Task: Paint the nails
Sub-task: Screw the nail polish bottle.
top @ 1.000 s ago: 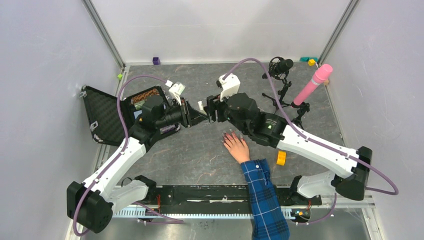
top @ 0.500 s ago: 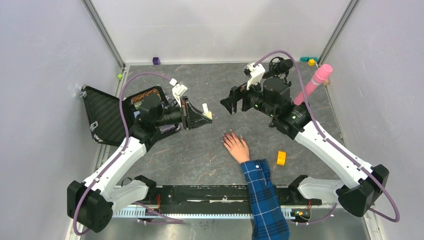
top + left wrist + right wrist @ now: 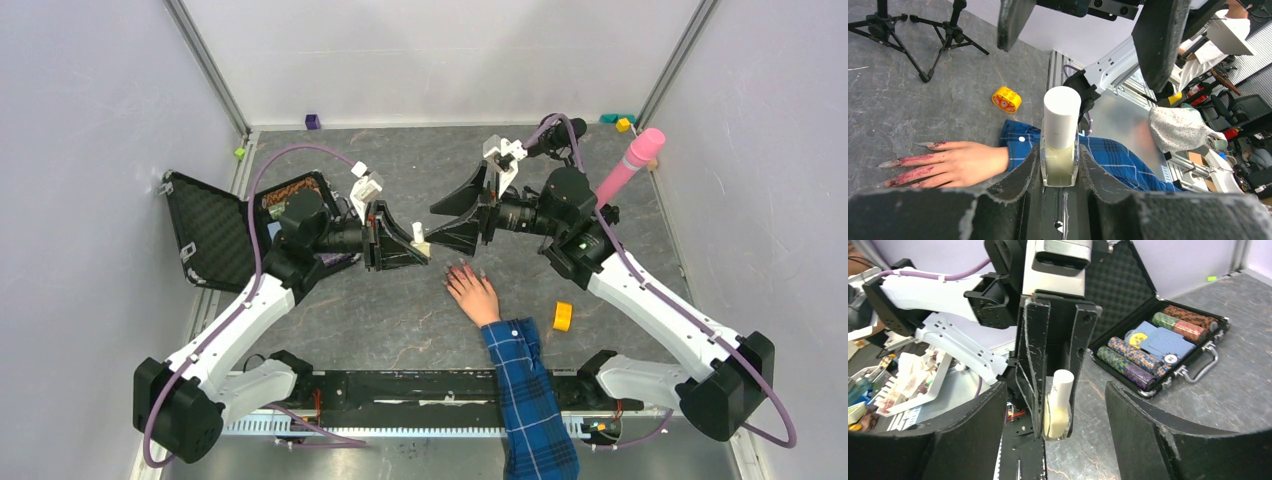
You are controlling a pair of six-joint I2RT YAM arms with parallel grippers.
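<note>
The left gripper (image 3: pixel 1060 159) is clamped tight on the clear body of a small bottle (image 3: pixel 1059 167), its white cap (image 3: pixel 1061 116) jutting past the fingertips. Facing it near the middle of the bench, the right gripper (image 3: pixel 433 226) is spread wide and holds nothing, lined up with the cap but not touching it. The nails (image 3: pixel 890 163), long and greyish, tip a pale hand (image 3: pixel 473 294) lying flat just nearer the front edge, its plaid sleeve (image 3: pixel 525 390) running to that edge. The step is likely uncapping: centre the cap between the pads, grip only the cap, twist about the bottle's axis, then draw straight out.
</note>
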